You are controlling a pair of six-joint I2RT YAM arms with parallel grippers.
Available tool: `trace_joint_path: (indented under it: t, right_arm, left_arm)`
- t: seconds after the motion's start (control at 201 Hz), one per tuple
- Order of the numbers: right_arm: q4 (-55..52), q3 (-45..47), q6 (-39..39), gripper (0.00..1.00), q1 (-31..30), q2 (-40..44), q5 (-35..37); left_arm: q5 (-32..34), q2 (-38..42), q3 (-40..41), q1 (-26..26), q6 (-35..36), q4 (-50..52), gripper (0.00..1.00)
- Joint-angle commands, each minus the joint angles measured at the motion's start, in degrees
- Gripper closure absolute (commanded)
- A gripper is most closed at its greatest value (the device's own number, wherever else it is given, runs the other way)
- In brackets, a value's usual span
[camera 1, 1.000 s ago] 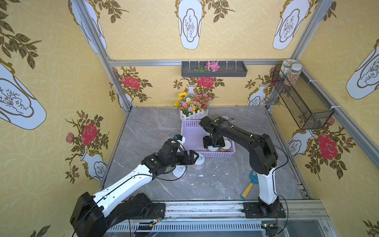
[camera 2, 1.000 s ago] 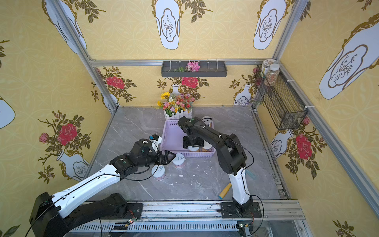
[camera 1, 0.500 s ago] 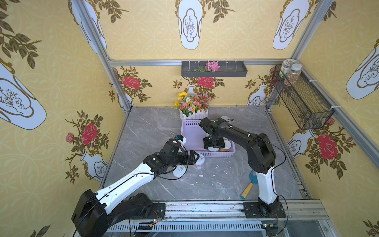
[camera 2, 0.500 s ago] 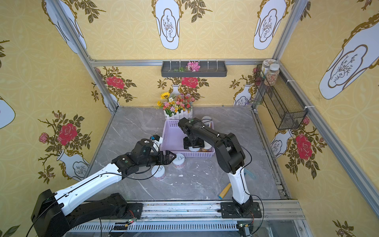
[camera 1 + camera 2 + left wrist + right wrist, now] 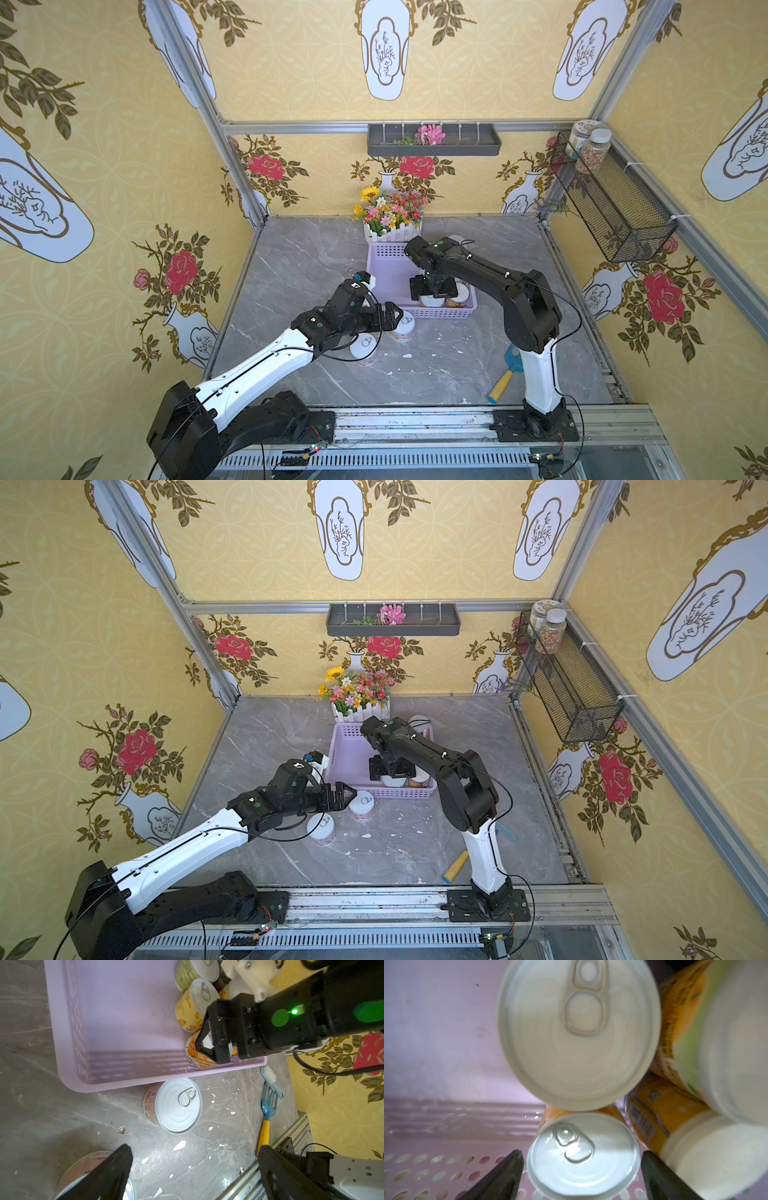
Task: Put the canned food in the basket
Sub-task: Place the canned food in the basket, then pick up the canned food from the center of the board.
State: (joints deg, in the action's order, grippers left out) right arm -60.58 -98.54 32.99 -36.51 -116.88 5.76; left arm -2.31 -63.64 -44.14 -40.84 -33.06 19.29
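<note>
In a top view the lavender basket sits toward twelve o'clock on the marble table. Its canned food is crowded into the four o'clock corner, where the right gripper reaches down. Two more tins stand outside: a pink-labelled can by the front wall at about seven o'clock, and a second can further out the same way. The left gripper hovers over them. The two arms are close here, and I'd worry about them clipping each other if both move at once. From the left wrist, the left gripper's jaws gape wide apart, holding nothing. The pink-labelled can stands against or just beside the basket wall; I cannot tell which. A finger coming down on that side could jam on the rim or shove the basket. The other finger hangs right over the second can and might knock it over. From the right wrist, the right gripper's jaws stand apart, a sliver clear of an orange-labelled can upright in the basket. Neighbouring cans press close, so a crooked lift could catch its rim and topple it into them.
</note>
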Motion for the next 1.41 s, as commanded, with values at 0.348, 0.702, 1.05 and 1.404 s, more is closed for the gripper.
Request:
trace_joint_path:
  t: [0.348,0.702,1.05,1.404]
  right_arm:
    - [6.19,12.09,1.72,0.02,-8.03,19.77,3.7]
    - [28.61,31.27,-2.46,0.02,-10.68,36.72,-12.62]
    - [31.5,39.05,-3.28,0.02,-9.73,44.07,-19.98]
    - [34.41,43.43,-2.71,0.02,-5.88,47.97,-25.05]
  left_arm:
    - [19.27,-0.37,-10.98,-5.5,-5.71,28.25,0.0]
    - [19.79,-2.42,-7.28,-7.5,-12.73,33.63,0.0]
    - [16.56,-9.48,-5.81,-7.5,-11.5,29.62,0.0]
    - [16.89,-14.01,-5.69,-7.5,-10.73,29.14,0.01]
